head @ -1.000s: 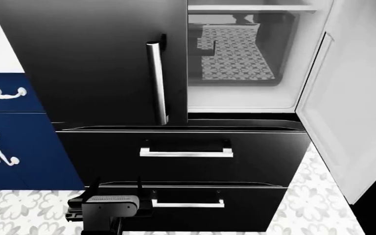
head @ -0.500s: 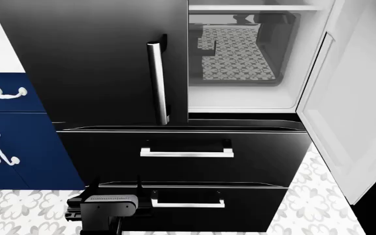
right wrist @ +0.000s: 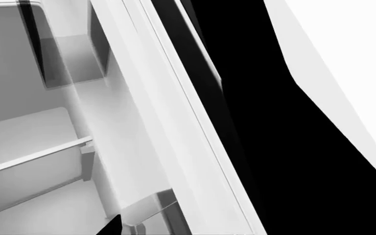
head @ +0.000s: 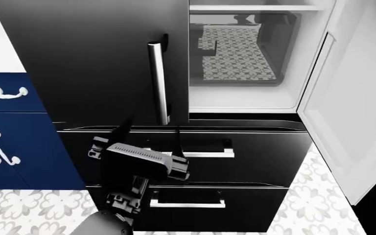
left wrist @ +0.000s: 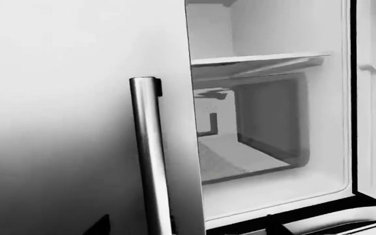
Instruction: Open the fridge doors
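Left end effector point(head: 150, 135) — at 7 o'clock in the head view, fingers spread apart, gripping nothing, raised before the upper drawer front point(head: 240, 156); its tips sit just below the handle point(head: 158, 83) of the left fridge door point(head: 90, 58).
Lower drawer front point(head: 240, 203) — beneath, shut.
Left fridge door — 11 o'clock, closed, glossy black, vertical silver bar at its inner edge.
Right fridge door point(head: 354, 107) — 3 o'clock, swung wide, white inner face showing.
Fridge interior point(head: 240, 98) — 1 o'clock, white, with a shelf point(left wrist: 260, 59).
Navy cabinet point(head: 8, 132) — 9 o'clock, white handles.
Right end effector — only a dark tip point(right wrist: 111, 226) shows beside the white door; its state cannot be told.
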`<state>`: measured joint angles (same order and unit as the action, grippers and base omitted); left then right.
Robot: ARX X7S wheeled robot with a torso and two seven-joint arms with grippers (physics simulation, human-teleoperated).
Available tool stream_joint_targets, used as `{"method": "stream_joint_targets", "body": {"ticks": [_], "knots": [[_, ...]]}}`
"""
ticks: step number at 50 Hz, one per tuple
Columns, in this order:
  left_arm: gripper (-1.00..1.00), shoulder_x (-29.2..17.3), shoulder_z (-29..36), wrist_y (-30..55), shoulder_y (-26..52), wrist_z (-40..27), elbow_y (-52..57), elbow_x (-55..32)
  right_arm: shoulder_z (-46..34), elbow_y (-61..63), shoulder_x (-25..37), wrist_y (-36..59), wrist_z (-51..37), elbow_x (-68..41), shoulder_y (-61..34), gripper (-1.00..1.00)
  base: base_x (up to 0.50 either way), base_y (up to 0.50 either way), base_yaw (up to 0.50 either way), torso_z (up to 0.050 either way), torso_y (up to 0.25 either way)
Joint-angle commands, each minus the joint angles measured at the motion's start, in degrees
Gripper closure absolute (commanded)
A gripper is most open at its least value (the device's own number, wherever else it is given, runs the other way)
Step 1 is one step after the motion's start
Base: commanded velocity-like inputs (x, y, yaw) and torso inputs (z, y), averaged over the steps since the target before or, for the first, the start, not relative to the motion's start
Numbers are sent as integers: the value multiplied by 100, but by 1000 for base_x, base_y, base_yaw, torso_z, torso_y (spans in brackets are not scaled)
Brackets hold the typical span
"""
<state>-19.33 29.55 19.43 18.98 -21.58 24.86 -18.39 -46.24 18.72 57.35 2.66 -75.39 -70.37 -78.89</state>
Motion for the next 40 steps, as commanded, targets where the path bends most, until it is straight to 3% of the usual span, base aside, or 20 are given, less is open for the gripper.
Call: {"method": "stream_joint_targets", "body": {"ticks": [1, 10, 30, 40], "knots": [[-100, 285, 243, 988, 1183, 238, 292, -212, 216, -1142, 153, 204, -1237, -100, 859, -100, 0, 0, 0, 0, 0], [-100, 602, 101, 1087, 1649, 290, -202, -425, 257, -1170, 119, 214, -1187, -71, 914, -100, 0, 0, 0, -3, 0], [-100, 891, -197, 1448, 1702, -862, -155, -57, 359, -1199, 78, 250, -1126, -47, 973, -100, 0, 0, 0, -4, 0], [-100, 1040, -324, 1116, 1861, -613, -922, -251, 410, -1196, 74, 241, -1116, -34, 1039, -100, 0, 0, 0, -3, 0]]}}
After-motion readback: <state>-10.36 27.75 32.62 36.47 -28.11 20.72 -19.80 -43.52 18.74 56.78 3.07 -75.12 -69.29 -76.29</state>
